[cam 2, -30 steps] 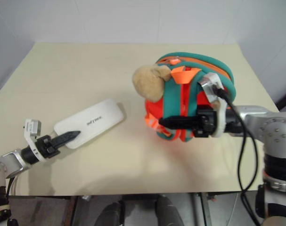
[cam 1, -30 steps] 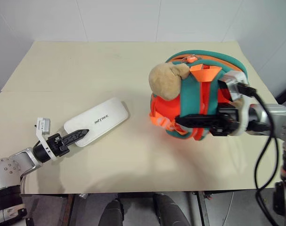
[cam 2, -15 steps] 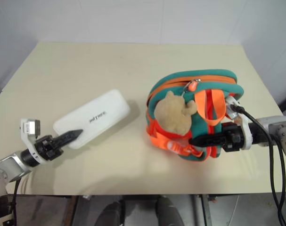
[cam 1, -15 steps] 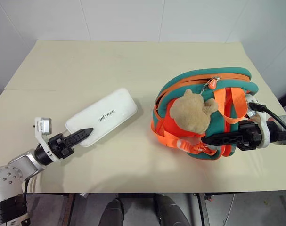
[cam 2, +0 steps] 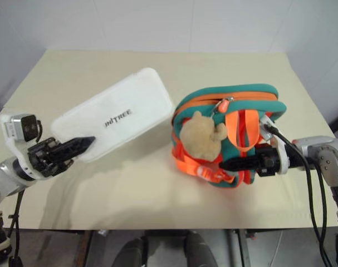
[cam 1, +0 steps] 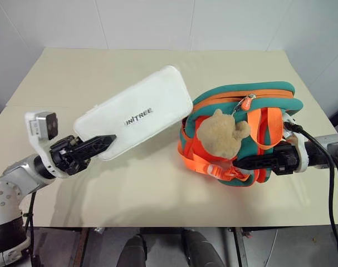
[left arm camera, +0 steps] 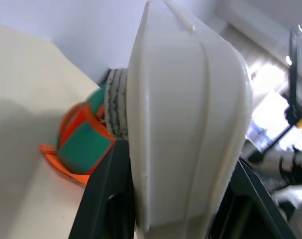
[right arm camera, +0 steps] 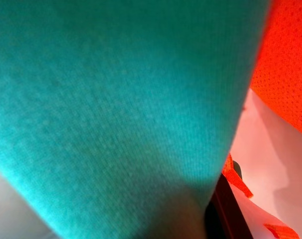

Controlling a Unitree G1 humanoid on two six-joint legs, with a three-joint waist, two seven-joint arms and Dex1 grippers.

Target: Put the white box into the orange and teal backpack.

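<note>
The white box [cam 1: 138,114], a slim case with dark lettering, hangs tilted above the table, its far end raised toward the backpack. My left gripper [cam 1: 99,146] is shut on its near end; in the left wrist view the box [left arm camera: 185,124] stands between the black fingers [left arm camera: 106,199]. The orange and teal backpack [cam 1: 269,92] lies on the table at the right, with a tan plush toy [cam 1: 219,133] on top and the zipper along its far edge. My right gripper [cam 1: 252,163] is shut on the backpack's near side, with teal fabric [right arm camera: 116,99] pressed close in the right wrist view.
The beige table [cam 1: 102,67] stretches bare behind and to the left of the box. White walls stand beyond its far edge. A black cable [cam 1: 330,183] runs along my right arm near the table's right edge.
My left gripper has lifted the box off the table and swung it up and right, toward the backpack. My right gripper has lowered the backpack and turned it a little.
</note>
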